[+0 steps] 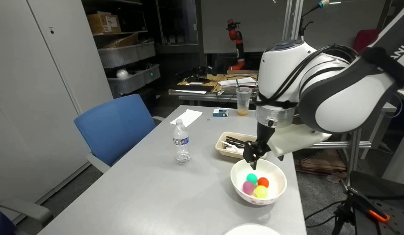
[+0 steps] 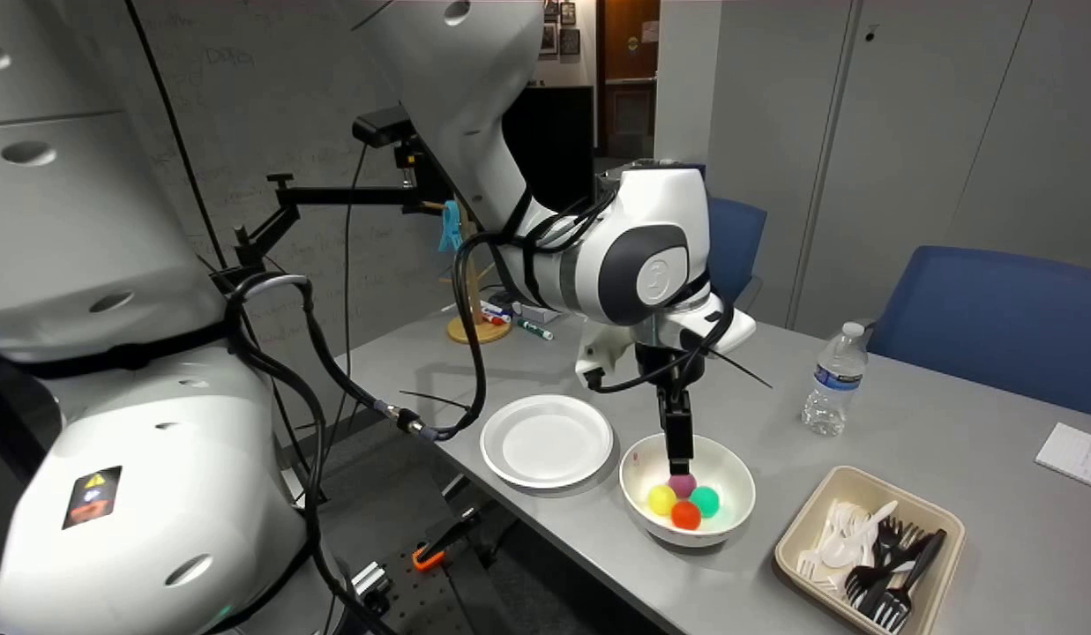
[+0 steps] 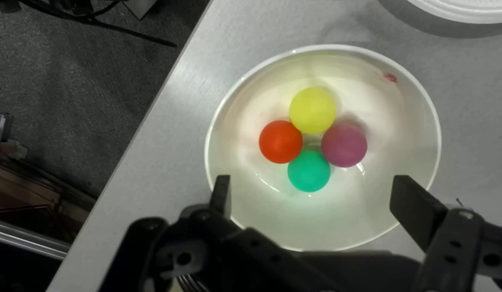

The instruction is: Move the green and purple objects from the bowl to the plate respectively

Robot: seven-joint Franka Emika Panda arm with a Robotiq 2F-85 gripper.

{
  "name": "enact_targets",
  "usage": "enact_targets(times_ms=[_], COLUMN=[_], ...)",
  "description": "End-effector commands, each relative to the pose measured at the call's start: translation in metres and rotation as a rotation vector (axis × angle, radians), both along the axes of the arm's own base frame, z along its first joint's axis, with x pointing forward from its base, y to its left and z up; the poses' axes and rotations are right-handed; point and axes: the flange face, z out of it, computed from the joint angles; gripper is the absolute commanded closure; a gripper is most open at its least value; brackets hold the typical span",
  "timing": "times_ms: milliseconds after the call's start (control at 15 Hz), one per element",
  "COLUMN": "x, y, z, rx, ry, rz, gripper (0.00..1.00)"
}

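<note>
In the wrist view, a green ball (image 3: 309, 171) and a purple ball (image 3: 344, 145) lie touching inside the white bowl (image 3: 380, 198). The same green ball (image 2: 704, 502) and purple ball (image 1: 248, 187) show in both exterior views. A flat round white plate (image 2: 546, 441) stands beside the bowl; only parts of its rim reach into the wrist view and an exterior view (image 1: 252, 230). Above the bowl hangs my gripper (image 3: 311, 184), pointing down, its fingers wide apart with nothing between them. Both balls sit beneath and ahead of the fingertips, apart from them.
A yellow ball (image 3: 312, 110) and a red ball (image 3: 281, 142) share the bowl. On the bowl's far side from the plate is a beige tray (image 2: 801, 520) of cutlery. A water bottle (image 1: 181, 143) stands upright on the table. The table edge (image 3: 153, 101) runs close to the bowl.
</note>
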Motion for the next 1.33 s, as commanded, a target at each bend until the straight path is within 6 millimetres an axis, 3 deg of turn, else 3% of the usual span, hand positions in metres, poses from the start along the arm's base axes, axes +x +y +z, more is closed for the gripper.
enact_targets(times_ms=[0,1267], x=[0.0001,0.0039], y=[-0.0002,0.0014], z=[0.0005,0.0018], rx=[0.000,0.016], ry=[0.001,-0.043], rz=[-0.001,0.027], gripper=[0.00,0.00])
